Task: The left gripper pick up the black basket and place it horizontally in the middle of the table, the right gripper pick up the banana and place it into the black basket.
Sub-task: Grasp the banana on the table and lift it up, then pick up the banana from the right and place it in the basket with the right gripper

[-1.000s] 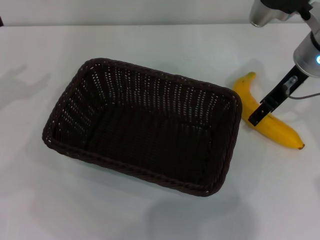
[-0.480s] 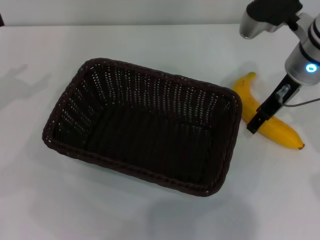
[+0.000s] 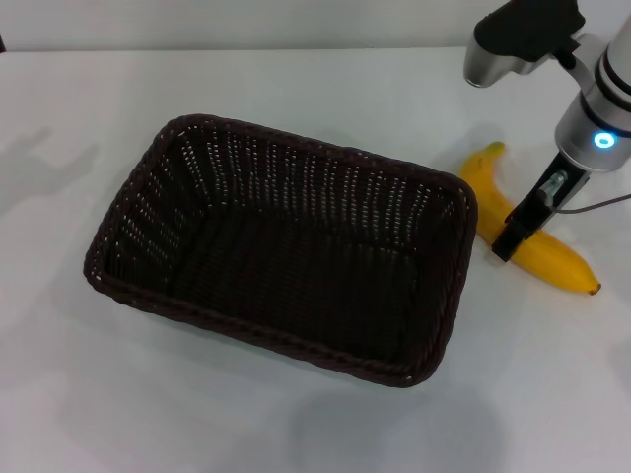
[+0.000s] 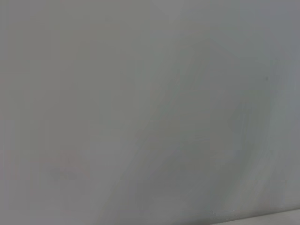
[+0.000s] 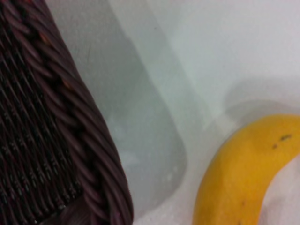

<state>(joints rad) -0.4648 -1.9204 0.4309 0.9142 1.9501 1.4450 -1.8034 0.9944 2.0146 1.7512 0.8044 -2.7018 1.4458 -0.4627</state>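
The black basket [image 3: 281, 246] lies lengthwise across the middle of the white table [image 3: 296, 89], open side up and empty. Its braided rim also shows in the right wrist view [image 5: 89, 140]. The yellow banana [image 3: 537, 246] lies on the table just right of the basket, and it shows in the right wrist view [image 5: 243, 178] too. My right gripper [image 3: 513, 236], on the silver-grey arm with the blue ring light, is down at the banana's middle, on the side facing the basket. The left gripper is out of view.
The left wrist view shows only a plain pale surface. A narrow strip of bare table [image 5: 154, 140] separates the basket's right end from the banana. The table's far edge [image 3: 246, 49] runs along the back.
The right gripper has come lower against the banana. The basket and the banana have not moved.
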